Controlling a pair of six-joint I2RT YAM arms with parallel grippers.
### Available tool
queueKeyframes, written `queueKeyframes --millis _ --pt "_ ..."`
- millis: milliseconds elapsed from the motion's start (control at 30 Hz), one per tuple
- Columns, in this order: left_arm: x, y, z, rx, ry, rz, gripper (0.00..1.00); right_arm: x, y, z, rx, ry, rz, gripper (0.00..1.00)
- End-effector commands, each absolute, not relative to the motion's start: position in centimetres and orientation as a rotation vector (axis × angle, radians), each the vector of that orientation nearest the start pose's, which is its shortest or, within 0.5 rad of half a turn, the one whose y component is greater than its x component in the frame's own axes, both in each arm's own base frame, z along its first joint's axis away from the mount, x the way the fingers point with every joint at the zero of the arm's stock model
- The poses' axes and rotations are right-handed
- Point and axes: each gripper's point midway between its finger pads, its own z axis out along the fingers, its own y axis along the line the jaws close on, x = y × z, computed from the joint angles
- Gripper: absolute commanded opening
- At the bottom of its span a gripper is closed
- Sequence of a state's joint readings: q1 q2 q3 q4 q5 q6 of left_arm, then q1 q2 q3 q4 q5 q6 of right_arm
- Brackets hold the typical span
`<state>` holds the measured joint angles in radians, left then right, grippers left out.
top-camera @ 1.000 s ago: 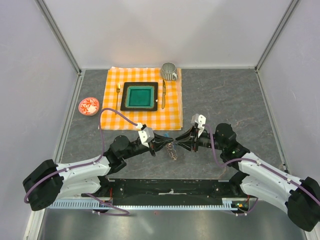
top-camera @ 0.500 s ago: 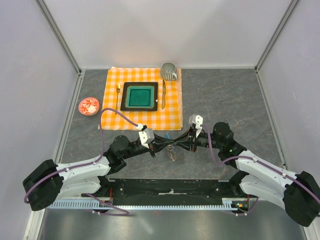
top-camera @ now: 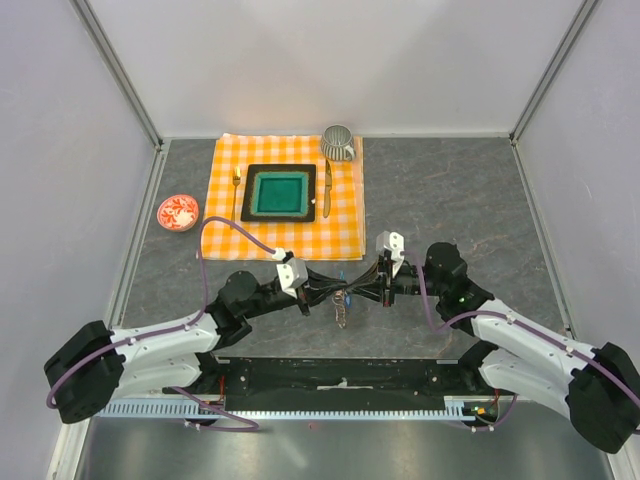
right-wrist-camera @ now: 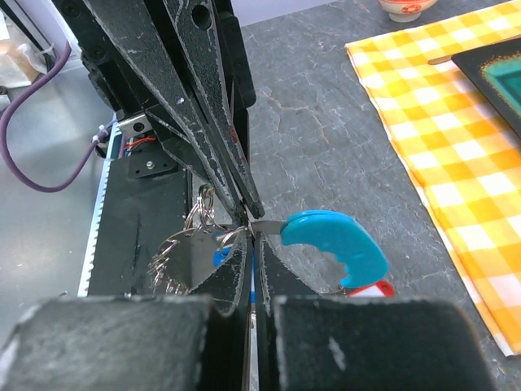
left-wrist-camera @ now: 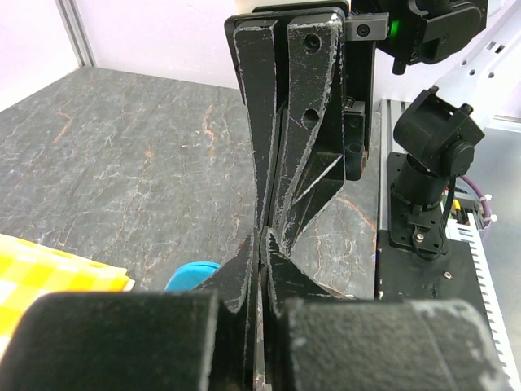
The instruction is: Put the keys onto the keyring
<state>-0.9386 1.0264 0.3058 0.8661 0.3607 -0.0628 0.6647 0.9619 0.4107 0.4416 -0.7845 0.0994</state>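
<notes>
Near the middle of the table's front edge, left gripper and right gripper met tip to tip, both fully closed. Left one pinched the hanging keyring. Blue-tagged key and red-tagged key lay at the right fingertips; I could not tell if they were gripped.

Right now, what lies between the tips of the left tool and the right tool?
The keyring and the blue-tagged key hang there, bunched together; the right wrist view shows it best.

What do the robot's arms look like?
The left arm and right arm have white shells with chunky black joints. A purple cable loops along each. The fingers are thin, black and scratched.
</notes>
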Motion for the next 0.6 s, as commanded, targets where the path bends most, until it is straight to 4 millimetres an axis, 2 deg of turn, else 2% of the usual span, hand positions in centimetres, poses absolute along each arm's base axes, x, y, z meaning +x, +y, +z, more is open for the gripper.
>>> queueKeyframes --millis 0,33,67,100,133,167,200,233,267,300,333,367,433,467,567 --pt "15.4 -31.3 24.5 0.894 1.123 -1.028 0.02 16.6 28.4 21.7 -1.088 1.408 1.133 0.00" --pt "15.6 -31.2 24.3 0.904 1.133 -1.010 0.03 16.6 27.9 20.9 -1.093 1.466 1.110 0.00" --pt "15.8 -31.0 24.3 0.896 1.151 -0.997 0.06 17.5 27.7 22.0 -1.086 1.460 1.046 0.00" --pt "15.9 -30.8 23.4 0.905 1.195 -0.986 0.07 17.9 27.5 22.2 -1.086 1.479 1.015 0.00" --pt "16.1 -30.6 22.9 0.922 1.200 -0.952 0.09 18.0 26.9 21.1 -1.100 1.551 0.977 0.00" --pt "16.4 -30.3 22.8 0.907 1.217 -0.932 0.14 18.8 26.7 22.4 -1.086 1.564 0.927 0.00" --pt "16.4 -30.0 23.0 0.899 1.215 -0.923 0.17 19.0 26.4 22.4 -1.092 1.591 0.900 0.00" --pt "16.4 -29.7 22.5 0.904 1.236 -0.911 0.21 18.9 25.9 21.2 -1.109 1.676 0.875 0.00" --pt "16.5 -29.5 22.5 0.897 1.241 -0.902 0.27 19.3 25.8 22.5 -1.111 1.668 0.848 0.00" --pt "16.4 -29.3 22.8 0.890 1.238 -0.898 0.31 19.9 25.5 22.5 -1.090 1.703 0.805 0.00" --pt "16.5 -29.1 22.5 0.888 1.253 -0.892 0.34 19.9 25.2 22.0 -1.094 1.752 0.793 0.00" --pt "16.6 -29.1 22.5 0.887 1.259 -0.889 0.39 20.1 25.2 22.9 -1.072 1.756 0.788 0.00" --pt "16.7 -29.0 22.6 0.878 1.266 -0.885 0.44 20.1 25.1 22.8 -1.065 1.807 0.779 0.00" --pt "16.8 -29.0 22.5 0.879 1.276 -0.882 0.49 20.0 25.3 23.5 -1.082 1.792 0.783 0.00" --pt "17.1 -29.2 22.7 0.904 1.287 -0.854 0.50 19.2 25.4 22.9 -1.155 1.821 0.760 0.00"
